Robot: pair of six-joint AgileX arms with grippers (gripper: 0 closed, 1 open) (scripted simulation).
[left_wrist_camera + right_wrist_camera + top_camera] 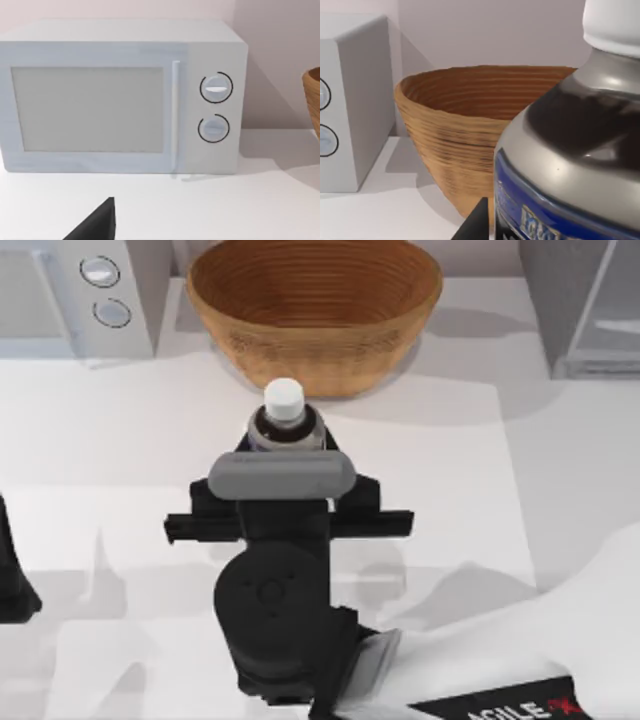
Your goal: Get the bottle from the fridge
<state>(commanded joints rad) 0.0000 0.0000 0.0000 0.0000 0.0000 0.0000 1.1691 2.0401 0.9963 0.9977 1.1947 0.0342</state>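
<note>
Jaws of our right gripper (285, 445) hold the bottle (284, 412) upright at frame centre, just before the wooden bowl (314, 310); fridge (580, 300) upper right; left arm (15, 580) parked at left edge.

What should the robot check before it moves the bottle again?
1. Bottle out of the fridge: ok. The bottle stands in front of the wooden bowl, and the fridge is off at the table's far right.
2. Bottle upright: ok, its white cap faces up.
3. Firm grip: cannot tell. The right gripper is at the bottle, its fingers around it, but how tightly they hold does not show.
4. Room from the bowl: not ok, the bottle is very close to its near side.
5. Left arm out of the way: ok, it sits parked at the table's left edge, facing the microwave.
</note>
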